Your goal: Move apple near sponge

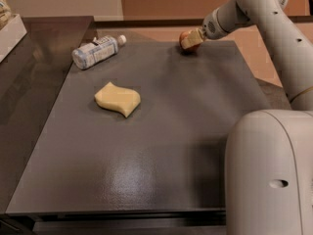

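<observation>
The apple [184, 35] is small and red, at the far edge of the dark table, mostly covered by my gripper [190, 40]. The gripper's tan fingers [192, 37] are closing around the apple, low at the table surface. The sponge [118, 99] is flat, pale yellow and wavy-edged. It lies on the left middle of the table, well to the left of and nearer than the gripper and apple.
A clear plastic bottle with a white cap [96, 52] lies on its side at the far left of the grey table [161, 146]. A white box [10, 33] stands at the left on a darker counter. My white arm and base [271, 170] fill the right side.
</observation>
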